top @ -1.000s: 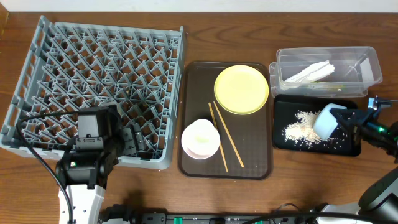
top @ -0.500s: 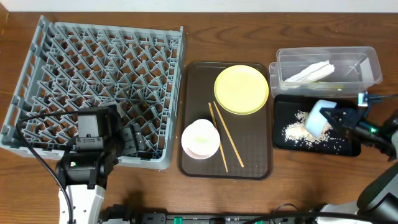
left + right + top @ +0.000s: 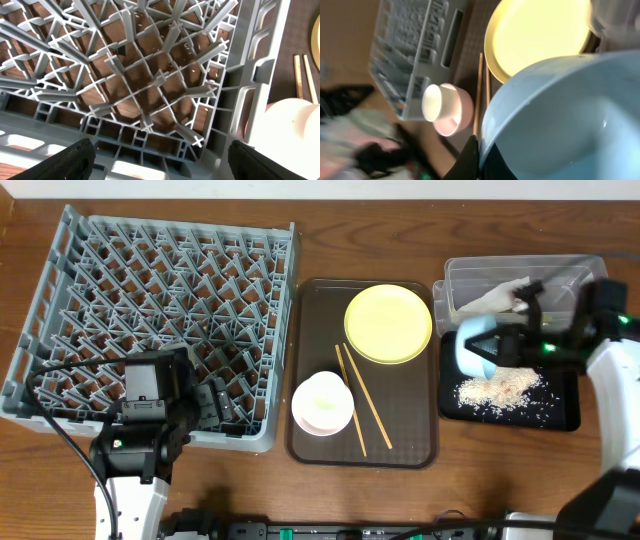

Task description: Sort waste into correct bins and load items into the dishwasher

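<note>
My right gripper (image 3: 495,348) is shut on the rim of the light blue bowl (image 3: 473,347), held tipped above the left end of the black tray (image 3: 560,412); the bowl fills the right wrist view (image 3: 560,115). Loose rice grains (image 3: 497,388) lie in the tray. The white napkin (image 3: 497,298) lies in the clear tub (image 3: 580,272). The yellow plate (image 3: 388,324), pink-white bowl (image 3: 322,403) and chopsticks (image 3: 360,398) sit on the brown serving tray (image 3: 312,310). My left gripper (image 3: 161,162) is open over the grey rack's (image 3: 160,310) near corner. The wrapper is hidden.
The rack's upright pegs (image 3: 160,80) stand below the left gripper. The pink-white bowl (image 3: 295,130) sits just right of the rack wall. The brown serving tray lies between the rack and the two bins.
My right gripper has carried the light blue bowl left and up from the black tray's middle to its left end, turning it. The rice pile has spread. The left arm has not moved.
</note>
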`<act>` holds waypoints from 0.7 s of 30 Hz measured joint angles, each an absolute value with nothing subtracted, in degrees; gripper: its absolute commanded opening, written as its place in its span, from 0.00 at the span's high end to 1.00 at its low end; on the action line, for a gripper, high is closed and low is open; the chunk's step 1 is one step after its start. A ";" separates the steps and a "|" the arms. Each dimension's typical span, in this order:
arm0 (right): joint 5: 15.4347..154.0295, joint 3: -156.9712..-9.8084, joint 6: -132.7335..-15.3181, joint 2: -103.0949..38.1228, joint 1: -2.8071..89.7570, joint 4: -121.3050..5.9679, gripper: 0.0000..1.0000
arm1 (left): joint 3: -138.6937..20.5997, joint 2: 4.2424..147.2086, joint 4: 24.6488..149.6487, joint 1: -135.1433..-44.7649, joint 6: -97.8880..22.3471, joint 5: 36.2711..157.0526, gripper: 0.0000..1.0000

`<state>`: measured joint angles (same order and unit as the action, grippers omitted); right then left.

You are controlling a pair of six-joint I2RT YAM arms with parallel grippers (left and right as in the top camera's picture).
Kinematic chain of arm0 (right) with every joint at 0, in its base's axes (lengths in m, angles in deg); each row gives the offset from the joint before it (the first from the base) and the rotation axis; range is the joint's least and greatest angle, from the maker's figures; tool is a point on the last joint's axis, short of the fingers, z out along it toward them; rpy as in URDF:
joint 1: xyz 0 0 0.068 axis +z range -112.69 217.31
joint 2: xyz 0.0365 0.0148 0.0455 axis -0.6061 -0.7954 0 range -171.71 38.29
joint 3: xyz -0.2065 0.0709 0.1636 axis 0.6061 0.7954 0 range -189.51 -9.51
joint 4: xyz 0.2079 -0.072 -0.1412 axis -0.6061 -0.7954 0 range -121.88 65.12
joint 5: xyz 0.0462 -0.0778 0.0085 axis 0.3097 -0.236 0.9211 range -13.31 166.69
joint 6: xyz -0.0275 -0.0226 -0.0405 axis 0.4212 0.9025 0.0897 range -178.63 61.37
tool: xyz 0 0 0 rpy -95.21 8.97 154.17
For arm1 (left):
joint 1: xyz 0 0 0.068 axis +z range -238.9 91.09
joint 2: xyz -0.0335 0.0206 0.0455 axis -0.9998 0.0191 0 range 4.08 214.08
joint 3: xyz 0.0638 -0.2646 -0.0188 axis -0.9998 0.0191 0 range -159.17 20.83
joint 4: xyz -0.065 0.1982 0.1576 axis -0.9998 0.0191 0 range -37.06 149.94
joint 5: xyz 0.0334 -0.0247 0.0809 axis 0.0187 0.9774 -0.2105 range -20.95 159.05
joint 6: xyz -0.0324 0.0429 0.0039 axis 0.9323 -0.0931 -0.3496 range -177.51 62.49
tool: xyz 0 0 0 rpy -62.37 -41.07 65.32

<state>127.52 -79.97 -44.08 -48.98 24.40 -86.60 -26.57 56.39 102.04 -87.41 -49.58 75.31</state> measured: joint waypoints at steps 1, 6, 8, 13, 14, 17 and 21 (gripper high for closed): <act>124.22 -81.28 -44.26 -47.93 27.77 -85.42 0.99 | -26.57 56.39 101.91 -87.41 -49.58 75.31 0.12; 109.55 -82.48 -47.01 -47.51 42.61 -74.14 0.99 | -26.57 56.39 101.45 -87.41 -49.58 75.31 0.12; 102.16 -82.44 -48.02 -48.74 49.12 -68.32 0.99 | -26.57 56.44 101.45 -87.41 -49.58 75.31 0.12; 91.28 -82.53 -48.72 -54.90 58.98 -60.04 0.99 | -26.57 56.44 101.32 -87.41 -49.58 75.33 0.12; 90.16 -82.53 -48.76 -56.74 60.47 -58.93 0.99 | -26.57 56.44 101.30 -87.41 -49.58 75.31 0.12; 87.72 -82.53 -48.78 -62.24 63.40 -57.20 0.99 | -26.57 56.44 101.32 -87.41 -49.58 75.31 0.12; 85.92 -82.50 -49.74 -68.54 65.43 -55.82 0.97 | -26.57 56.44 101.32 -87.41 -49.58 75.31 0.12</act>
<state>85.92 -82.50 -49.74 -68.54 65.43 -55.82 -26.57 56.44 101.32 -87.41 -49.58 75.31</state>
